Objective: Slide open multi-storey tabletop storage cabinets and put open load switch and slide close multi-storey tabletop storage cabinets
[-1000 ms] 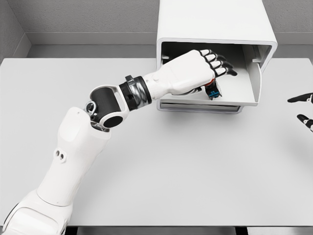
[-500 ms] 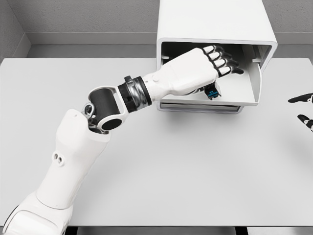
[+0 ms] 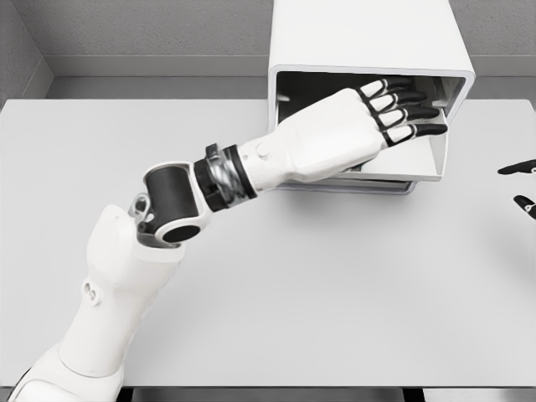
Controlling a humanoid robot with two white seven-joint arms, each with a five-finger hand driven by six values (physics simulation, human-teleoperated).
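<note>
The storage cabinet point(image 3: 368, 38) is seen at 12 to 1 o'clock on the desk point(image 3: 335, 285), a white box with its front compartment open toward the camera. The pulled-out drawer point(image 3: 423, 163) projects from the lower front, its floor and right wall visible.

The left arm is seen entering from 7 o'clock, bent at the elbow, with the forearm rising toward 2 o'clock. The left hand point(image 3: 352, 134) is placed inside the open compartment, above the drawer floor. Its fingers point(image 3: 410, 111) are stretched out nearly straight and slightly fanned, dark tips pointing toward 3 o'clock at the compartment's right inner wall. Nothing is gripped by them.

The load switch cannot be made out: the drawer floor under the palm is hidden by the hand, so its place cannot be told from this view.

The right hand point(image 3: 523, 186) is seen only at the 3 o'clock edge of the view, over the desk and well apart from the cabinet. Just two dark fingertips show; whether that hand is spread or curled cannot be told.
</note>
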